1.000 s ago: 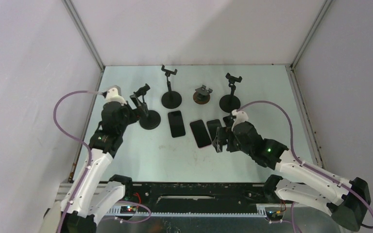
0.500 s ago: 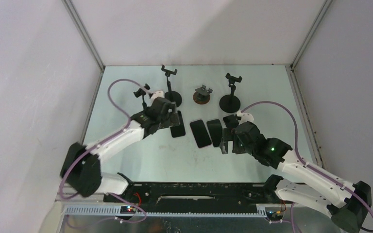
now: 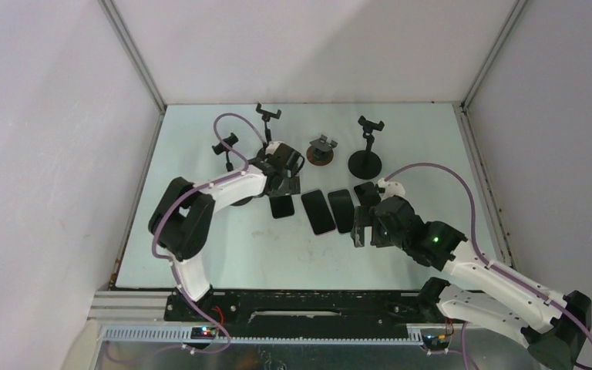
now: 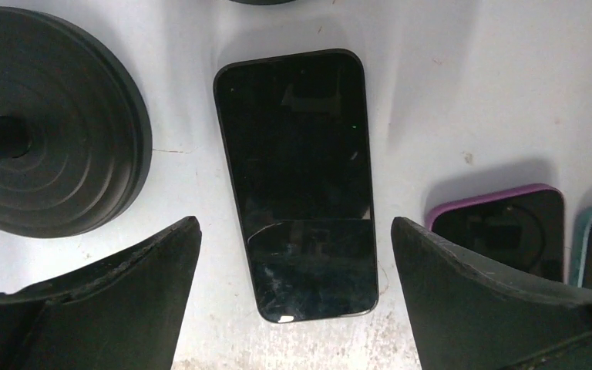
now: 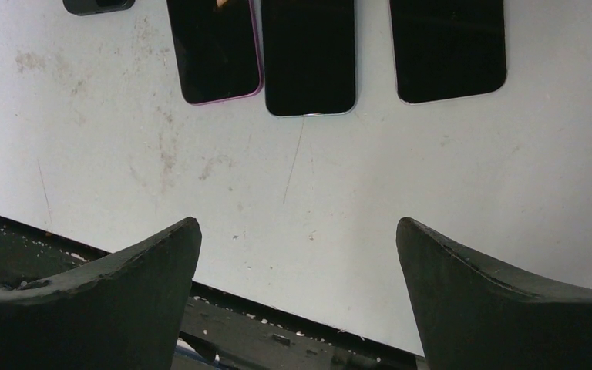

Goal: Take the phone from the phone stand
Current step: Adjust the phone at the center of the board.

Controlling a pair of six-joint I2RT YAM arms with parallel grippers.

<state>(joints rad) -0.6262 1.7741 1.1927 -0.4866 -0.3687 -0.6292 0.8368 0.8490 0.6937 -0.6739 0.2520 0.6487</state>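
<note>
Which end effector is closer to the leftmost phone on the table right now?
Left. The left end effector is directly over the leftmost phone, open fingers flanking it; the right end effector is beyond the other phones, on their right.

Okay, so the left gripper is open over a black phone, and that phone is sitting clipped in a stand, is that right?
Not quite. The left gripper is open over the black phone, but that phone lies flat on the table beside a stand's round base, not clipped in a stand. The left wrist view shows it.
</note>
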